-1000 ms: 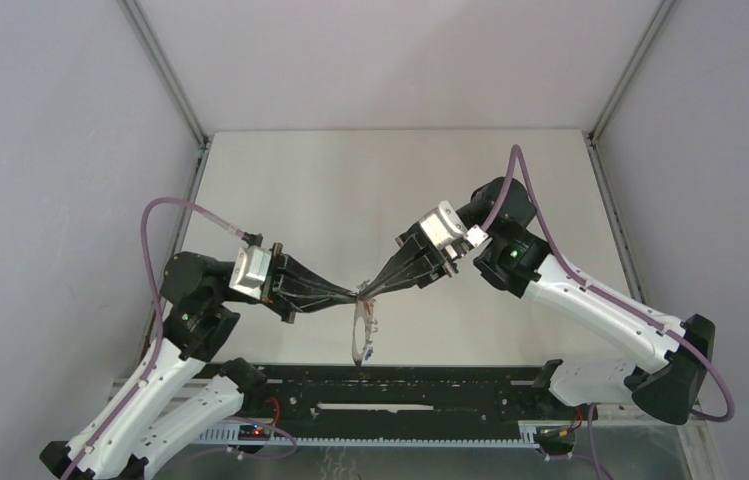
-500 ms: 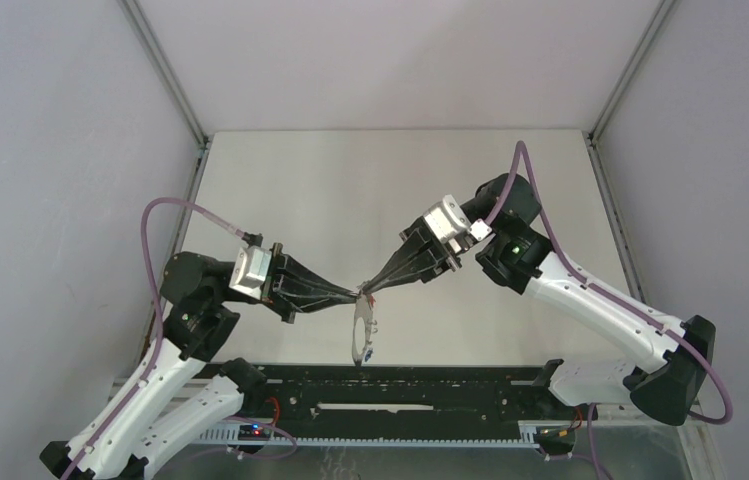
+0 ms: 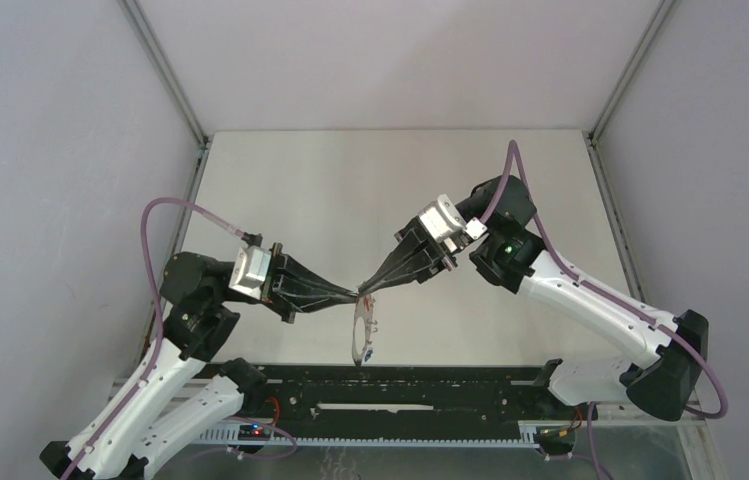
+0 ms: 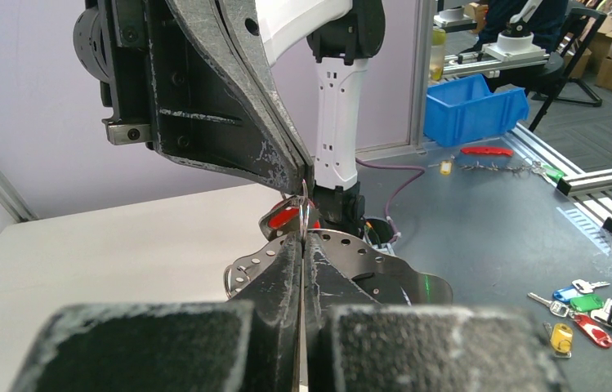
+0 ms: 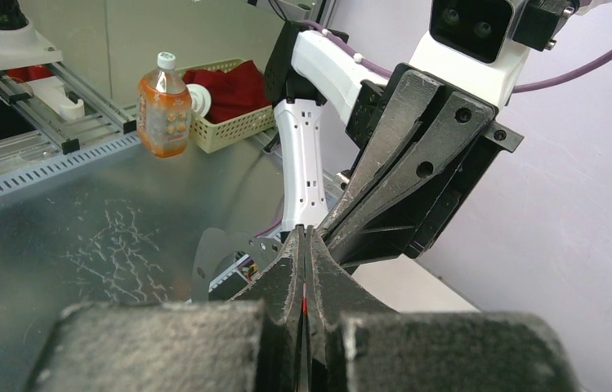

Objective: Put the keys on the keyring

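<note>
Keyring [image 3: 358, 330] hangs in the air over the table [image 3: 350, 180], between the 2 arms. The left claw [image 3: 356, 295] is squeezed tight on its top. The right claw [image 3: 367, 290] is squeezed tight on the red key [image 4: 284, 217], tip to tip with the left one. If the key tilts, it may miss the thin ring. A hard push could make it slip and drop.

No legible text, brand, number or sign anywhere. Label on the orange bottle [image 5: 164, 102], upper left of the right wrist view, too small and blurred to read.
</note>
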